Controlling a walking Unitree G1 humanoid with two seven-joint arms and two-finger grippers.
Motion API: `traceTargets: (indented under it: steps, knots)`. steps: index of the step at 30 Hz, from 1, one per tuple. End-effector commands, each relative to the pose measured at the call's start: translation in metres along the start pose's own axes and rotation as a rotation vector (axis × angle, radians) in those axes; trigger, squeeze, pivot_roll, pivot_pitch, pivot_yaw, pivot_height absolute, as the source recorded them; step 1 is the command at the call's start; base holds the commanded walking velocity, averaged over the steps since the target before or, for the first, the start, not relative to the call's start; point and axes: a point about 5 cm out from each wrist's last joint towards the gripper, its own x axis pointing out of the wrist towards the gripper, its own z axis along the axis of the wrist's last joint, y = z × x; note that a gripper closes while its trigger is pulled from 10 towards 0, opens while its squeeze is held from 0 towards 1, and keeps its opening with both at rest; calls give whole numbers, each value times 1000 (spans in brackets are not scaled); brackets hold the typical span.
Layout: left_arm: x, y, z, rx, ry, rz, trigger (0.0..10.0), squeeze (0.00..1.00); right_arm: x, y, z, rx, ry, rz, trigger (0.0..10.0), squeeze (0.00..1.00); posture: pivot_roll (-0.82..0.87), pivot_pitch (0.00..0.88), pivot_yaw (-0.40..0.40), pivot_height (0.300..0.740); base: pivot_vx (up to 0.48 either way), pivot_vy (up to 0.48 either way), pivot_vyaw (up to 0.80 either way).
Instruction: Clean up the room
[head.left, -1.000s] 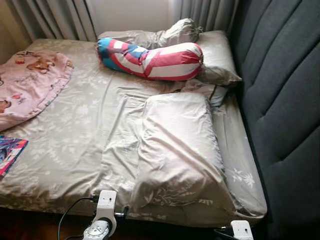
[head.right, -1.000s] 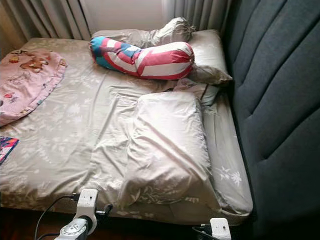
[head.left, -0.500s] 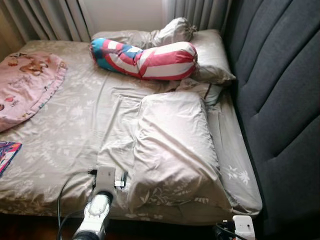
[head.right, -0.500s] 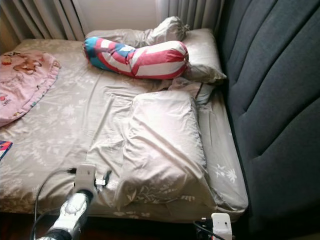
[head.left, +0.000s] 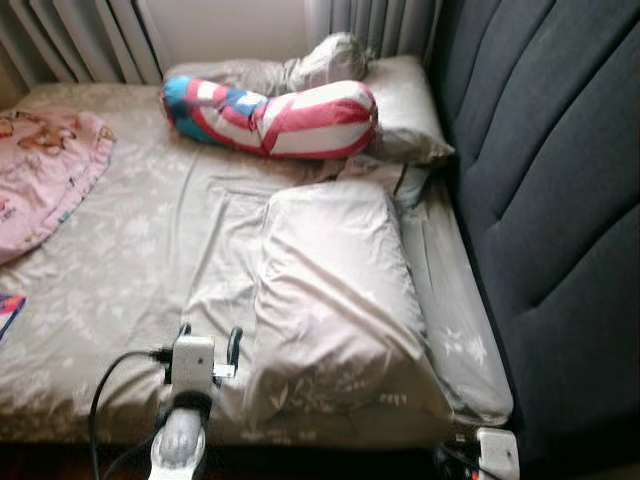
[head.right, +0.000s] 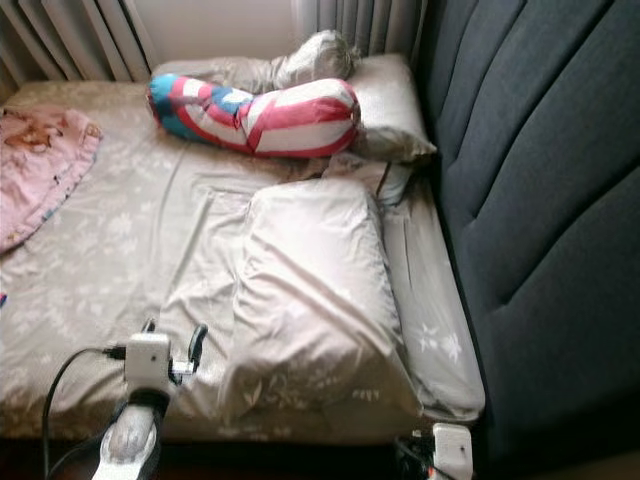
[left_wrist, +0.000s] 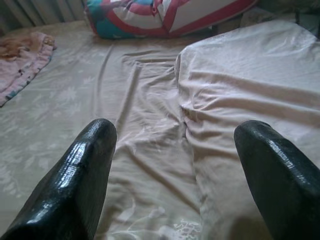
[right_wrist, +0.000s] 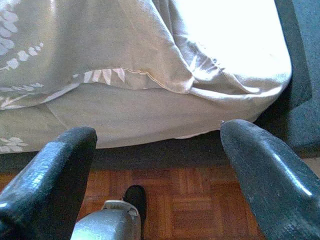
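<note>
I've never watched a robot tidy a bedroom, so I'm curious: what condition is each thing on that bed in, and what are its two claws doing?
Large beige pillow: lying flat, wrinkled.
Striped bolster: lying across the head end, on a second pillow.
Pink blanket: spread loosely, crumpled.
Bedsheet: creased.
Left gripper: open, raised over the sheet beside the large pillow.
Right gripper: open, low by the bed's edge, above the wooden floor.
</note>
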Motion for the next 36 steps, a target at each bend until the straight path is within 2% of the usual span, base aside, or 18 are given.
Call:
traceTargets:
  steps: [1,5,10,11,12,13,17,22,26,29,30,34,36]
  knots:
    - [-2,-2,3,0,-9,4,10000,0,-3,-1,-4,10,4,15,10000,0,-130,34,-61,740,0,0,0]
    - [-4,-3,3,-8,-2,5,10000,0,-3,0,-2,-9,-10,43,10000,0,-129,28,-64,740,0,0,0]
    - [-4,-7,7,-15,-2,-2,10000,0,-3,-1,0,12,-43,41,10000,0,-131,18,-64,740,0,0,0]
    - [-4,-6,7,-15,-2,-2,10000,0,15,16,48,-27,-246,88,10000,0,-132,17,-64,740,0,0,0]
    - [-4,-6,7,-16,-2,-1,10000,0,26,34,99,-57,-447,126,10000,0,-133,17,-63,740,0,0,0]
    - [-5,-6,7,-15,-1,-1,10000,0,27,58,160,-71,-682,161,10000,0,-134,18,-63,740,0,0,0]
    - [-5,-5,6,-15,7,1,10000,0,21,65,184,-90,-771,181,10000,0,-142,22,-61,740,0,0,0]
    - [-4,-6,8,-14,7,-5,10000,0,24,66,185,-96,-762,186,10000,0,-137,37,-63,740,0,0,0]
    - [-3,2,15,-10,-14,20,10000,0,19,64,186,-96,-783,157,10000,0,-133,49,-66,740,0,0,0]
    - [-4,8,17,-4,-24,34,10000,0,11,58,180,-95,-781,114,10000,0,-133,58,-65,740,0,0,0]
    - [-5,11,19,1,-28,38,10000,0,5,51,175,-101,-776,88,10000,0,-133,63,-62,740,0,0,0]
    - [-6,15,19,9,-28,42,10000,0,0,39,164,-96,-756,35,10000,0,-139,67,-59,740,0,0,0]
    - [-6,17,19,16,-21,48,10000,0,-3,33,151,-82,-718,24,10000,0,-144,69,-54,740,0,0,0]
